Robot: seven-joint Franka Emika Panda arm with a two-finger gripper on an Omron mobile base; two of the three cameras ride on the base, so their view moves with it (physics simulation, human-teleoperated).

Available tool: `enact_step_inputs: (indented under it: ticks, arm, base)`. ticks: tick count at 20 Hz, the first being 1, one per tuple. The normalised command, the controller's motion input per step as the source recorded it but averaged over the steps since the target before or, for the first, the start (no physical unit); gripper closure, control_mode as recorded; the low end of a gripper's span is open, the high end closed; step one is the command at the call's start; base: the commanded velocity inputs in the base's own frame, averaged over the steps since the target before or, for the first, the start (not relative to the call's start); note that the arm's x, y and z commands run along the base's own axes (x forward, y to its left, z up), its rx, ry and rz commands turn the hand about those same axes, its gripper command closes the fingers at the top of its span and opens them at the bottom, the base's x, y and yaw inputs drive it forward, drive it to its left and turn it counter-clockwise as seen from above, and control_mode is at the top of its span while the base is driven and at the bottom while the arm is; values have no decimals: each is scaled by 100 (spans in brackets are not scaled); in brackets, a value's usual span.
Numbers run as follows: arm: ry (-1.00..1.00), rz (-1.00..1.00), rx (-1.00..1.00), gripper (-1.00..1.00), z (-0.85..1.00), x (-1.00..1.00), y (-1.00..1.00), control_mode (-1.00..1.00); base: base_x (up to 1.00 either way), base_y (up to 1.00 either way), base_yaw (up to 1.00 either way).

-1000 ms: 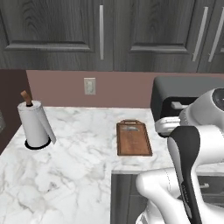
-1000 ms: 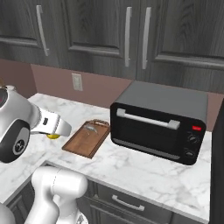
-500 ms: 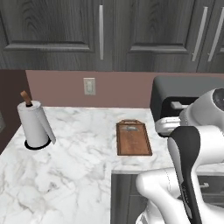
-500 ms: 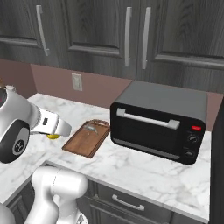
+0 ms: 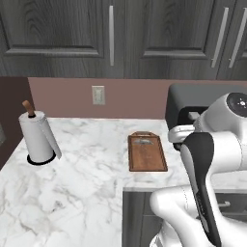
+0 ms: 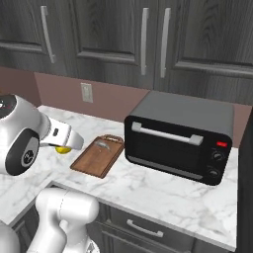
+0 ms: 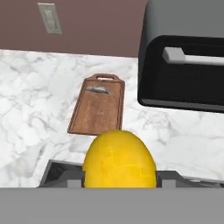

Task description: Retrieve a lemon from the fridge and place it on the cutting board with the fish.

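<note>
Lemon held aloft, cutting board with fish on the counter

The lemon [image 7: 119, 159], a smooth yellow fruit, is seen close at the bottom of the hand view, raised above the counter edge on the near side of the cutting board [image 7: 99, 110]; in the right base view it [image 6: 62, 149] is partly hidden, to the left of the board [image 6: 98, 155]. The cutting board, flat, rectangular and reddish-brown, lies on the marble beside the toaster oven [image 6: 179, 136], with a small grey fish [image 7: 99, 89] at its far, handled end.
</note>
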Motion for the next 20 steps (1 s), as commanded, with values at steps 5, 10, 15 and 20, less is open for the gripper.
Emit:
enact_step_inputs:
  ticks: [5, 10, 15, 20]
  arm:
    - [16, 0, 0, 100, -13, 49, 19, -100]
    - [11, -5, 1, 100, -48, 57, 38, -100]
    - [2, -5, 1, 100, -74, 34, 14, -100]
    - [17, 0, 0, 100, -54, 29, -1, -100]
  base:
    - [0, 0, 0]
    - [0, 0, 0]
    - [0, 0, 0]
    - [0, 0, 0]
